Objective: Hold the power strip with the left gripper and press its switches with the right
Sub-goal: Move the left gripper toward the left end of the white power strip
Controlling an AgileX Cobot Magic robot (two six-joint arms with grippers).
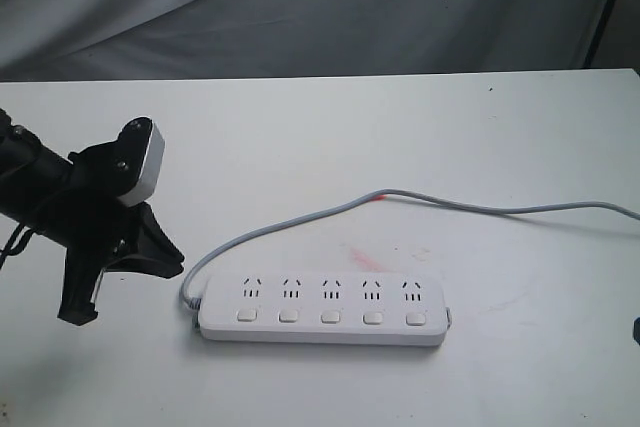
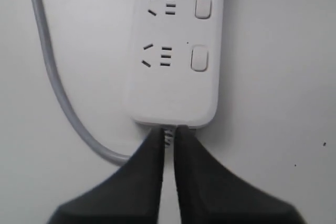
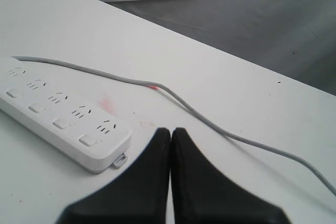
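— Where did we have the power strip (image 1: 322, 309)?

— Flat on the table (image 1: 500, 147), outlets up. Its switches (image 1: 331, 317) ran in a row along the near edge, so we could come at them from above. The cord (image 1: 300, 219) left the left-hand end, curled back and ran off to the right, away from the buttons.

— And our left gripper (image 2: 168, 132)?

— Just beside the cord end and lined up with the strip's short side, but not on it. Its jaws were drawn almost together, with only a thin slit between them, and they gripped nothing. We judged that end the sensible place to hold, since it left the whole row of buttons free for the other arm. To clamp the bar we would first have needed the jaws much wider.

— The right gripper (image 3: 170, 131)?

— Fully closed and empty, pointing toward the strip's other end but short of it. We thought the closed jaws made sense, because pressed together they form one blunt tip suited to a small button.

— How far along were we?

— By our reckoning, at the very start. The strip was not held and no switch was touched. We could not tell whether any switch was on.
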